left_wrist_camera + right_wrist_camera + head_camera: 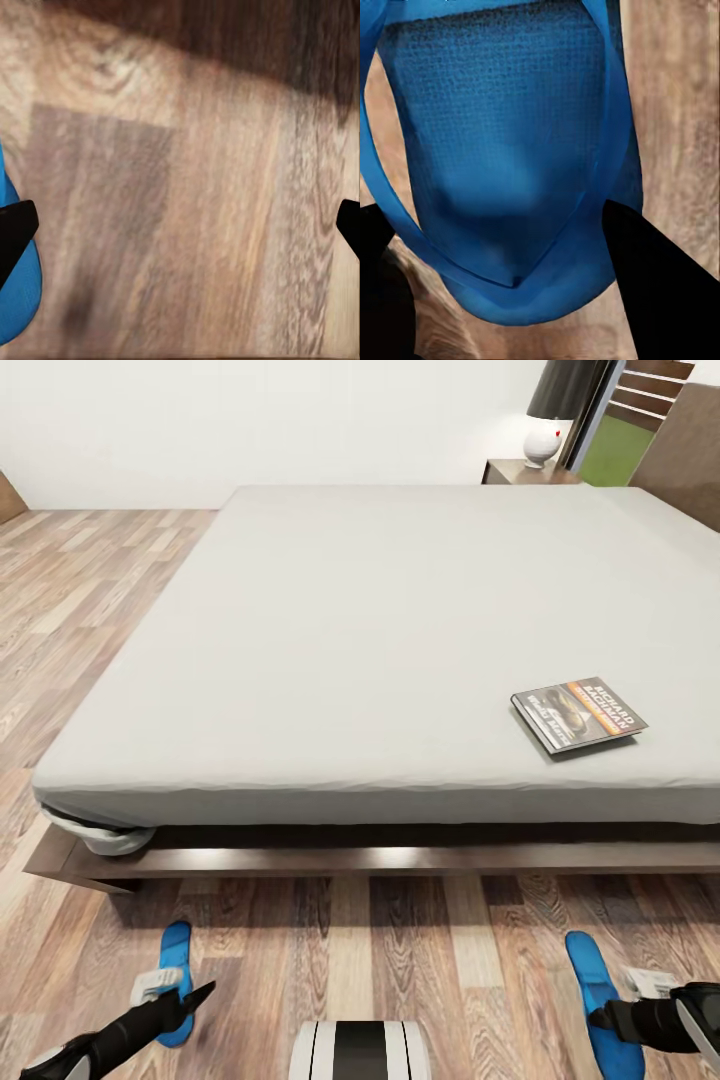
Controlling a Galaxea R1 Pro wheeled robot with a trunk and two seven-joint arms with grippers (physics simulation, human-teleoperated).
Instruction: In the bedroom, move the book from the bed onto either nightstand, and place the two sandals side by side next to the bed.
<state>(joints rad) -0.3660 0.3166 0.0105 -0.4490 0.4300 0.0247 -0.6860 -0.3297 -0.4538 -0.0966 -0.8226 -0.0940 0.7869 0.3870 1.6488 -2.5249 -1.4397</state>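
The book (580, 715) lies flat on the bed (380, 640), near its front edge at the right. Two blue sandals rest on the wood floor in front of the bed, far apart. Beside the left sandal (175, 972) (13, 300), my left gripper (197, 998) (180, 229) hovers open over bare floor. My right gripper (600, 1015) (499, 206) is down on the right sandal (598, 985) (502, 150), with a finger (660, 285) on each side of its toe end. The nightstand (520, 470) stands at the bed's far right corner.
A white lamp (543, 442) with a dark shade stands on the nightstand. The bed's dark wooden frame (400, 857) juts out low over the floor in front of me. Wood-plank floor (80, 620) runs along the bed's left side. My base (360, 1050) sits between the sandals.
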